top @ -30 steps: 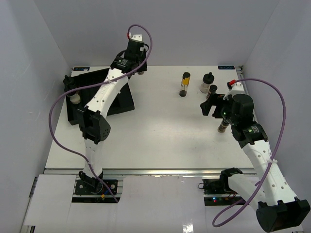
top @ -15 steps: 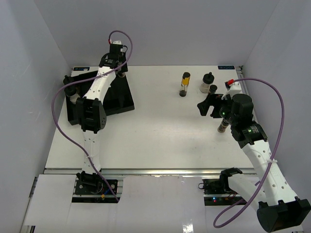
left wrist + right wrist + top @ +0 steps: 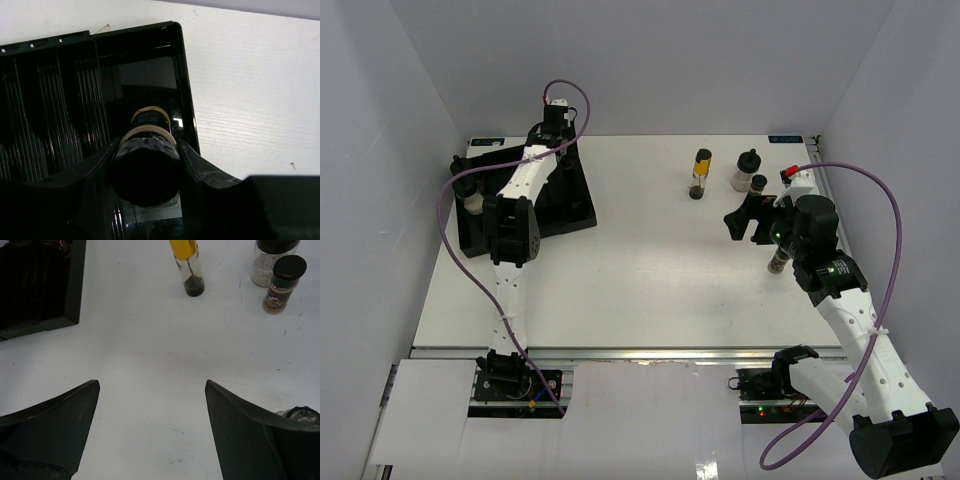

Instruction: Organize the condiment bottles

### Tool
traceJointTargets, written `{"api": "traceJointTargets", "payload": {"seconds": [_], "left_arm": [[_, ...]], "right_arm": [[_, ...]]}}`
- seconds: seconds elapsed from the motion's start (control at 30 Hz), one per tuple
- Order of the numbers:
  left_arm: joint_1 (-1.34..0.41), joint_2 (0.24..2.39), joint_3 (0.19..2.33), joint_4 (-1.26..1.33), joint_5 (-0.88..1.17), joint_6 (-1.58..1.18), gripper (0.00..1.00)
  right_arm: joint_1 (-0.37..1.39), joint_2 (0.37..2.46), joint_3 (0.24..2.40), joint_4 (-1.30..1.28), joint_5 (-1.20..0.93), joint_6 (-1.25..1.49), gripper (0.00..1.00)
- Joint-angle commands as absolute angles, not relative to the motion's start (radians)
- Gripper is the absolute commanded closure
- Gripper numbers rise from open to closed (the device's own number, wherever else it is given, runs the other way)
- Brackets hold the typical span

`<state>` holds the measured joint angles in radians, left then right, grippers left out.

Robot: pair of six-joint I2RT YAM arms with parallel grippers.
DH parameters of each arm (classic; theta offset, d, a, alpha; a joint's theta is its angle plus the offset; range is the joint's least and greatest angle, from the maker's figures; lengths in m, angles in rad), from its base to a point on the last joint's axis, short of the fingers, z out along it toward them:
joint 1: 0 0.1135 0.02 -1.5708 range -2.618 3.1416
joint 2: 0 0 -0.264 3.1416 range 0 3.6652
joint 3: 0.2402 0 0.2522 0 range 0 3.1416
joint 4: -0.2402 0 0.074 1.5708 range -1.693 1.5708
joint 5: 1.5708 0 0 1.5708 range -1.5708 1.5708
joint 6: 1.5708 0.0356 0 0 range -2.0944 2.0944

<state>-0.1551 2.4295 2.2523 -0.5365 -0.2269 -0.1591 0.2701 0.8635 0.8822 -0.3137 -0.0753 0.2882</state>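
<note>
walls (image 3: pixel 720 60): plain pale grey, three sides | table (image 3: pixel 620 290): white, lightly marked | light: even, soft

The white table (image 3: pixel 640 280) carries a black ribbed tray (image 3: pixel 578 205) at its far left corner, set askew to the edges. Towards the far right stands a slim bottle with a yellow band (image 3: pixel 701 173). Just right of it are a pale-filled jar (image 3: pixel 747 170) and a smaller brown spice jar (image 3: pixel 758 184), close together. Nearer, by the right edge, stands a dark-filled jar (image 3: pixel 777 262).
</note>
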Motion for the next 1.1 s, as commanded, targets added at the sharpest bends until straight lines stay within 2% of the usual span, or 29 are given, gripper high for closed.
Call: {"api": "traceJointTargets", "payload": {"seconds": [0.0,0.1,0.27,0.47,0.6,0.63,0.73,0.8,1.07], "left_arm": [[-0.137,2.425,2.253,-0.469,-0.209,-0.129,1.0],[-0.133,2.44,2.264,-0.471,-0.208,-0.119,0.97],[-0.133,2.449,2.263,-0.471,-0.188,-0.115,0.8],[-0.133,2.45,2.27,-0.472,-0.173,-0.117,0.76],[-0.133,2.45,2.281,-0.474,-0.167,-0.115,0.58],[-0.133,2.451,2.282,-0.477,-0.171,-0.115,0.47],[-0.133,2.451,2.284,-0.476,-0.183,-0.112,0.29],[-0.133,2.451,2.286,-0.476,-0.191,-0.108,0.24],[-0.133,2.417,2.27,-0.475,-0.196,-0.1,0.13]], "right_arm": [[0.276,0.851,0.881,-0.268,-0.079,0.29,0.07],[0.276,0.85,0.874,-0.264,-0.078,0.291,0.07],[0.277,0.849,0.874,-0.262,-0.075,0.29,0.08],[0.279,0.854,0.882,-0.259,-0.074,0.29,0.07],[0.282,0.857,0.887,-0.259,-0.075,0.288,0.07],[0.282,0.856,0.887,-0.259,-0.074,0.288,0.08],[0.288,0.856,0.886,-0.261,-0.058,0.286,0.08],[0.292,0.858,0.892,-0.261,-0.057,0.285,0.08],[0.3,0.858,0.89,-0.258,-0.049,0.278,0.08]]}}
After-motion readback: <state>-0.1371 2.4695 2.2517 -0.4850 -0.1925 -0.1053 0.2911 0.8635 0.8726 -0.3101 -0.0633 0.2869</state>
